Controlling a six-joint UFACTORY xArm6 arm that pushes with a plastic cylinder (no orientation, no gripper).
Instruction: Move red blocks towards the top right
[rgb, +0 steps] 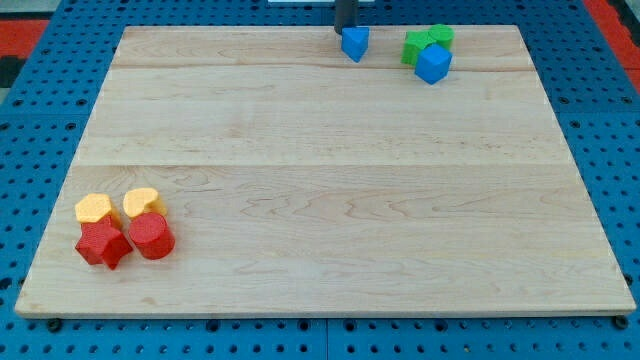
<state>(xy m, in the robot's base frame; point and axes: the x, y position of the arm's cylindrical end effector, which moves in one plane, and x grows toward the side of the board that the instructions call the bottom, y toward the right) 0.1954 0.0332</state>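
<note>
Two red blocks lie at the view's bottom left of the wooden board: a red star-shaped block (103, 244) and a red cylinder-like block (152, 237) to its right, touching it. My tip (344, 30) is at the view's top centre, at the board's top edge, touching the upper left of a small blue block (355, 43). It is far from the red blocks.
Two yellow blocks (93, 208) (143, 202) sit just above the red ones. At the top right, a green block (427, 42) touches a larger blue block (434, 64). The wooden board (330, 180) rests on a blue perforated table.
</note>
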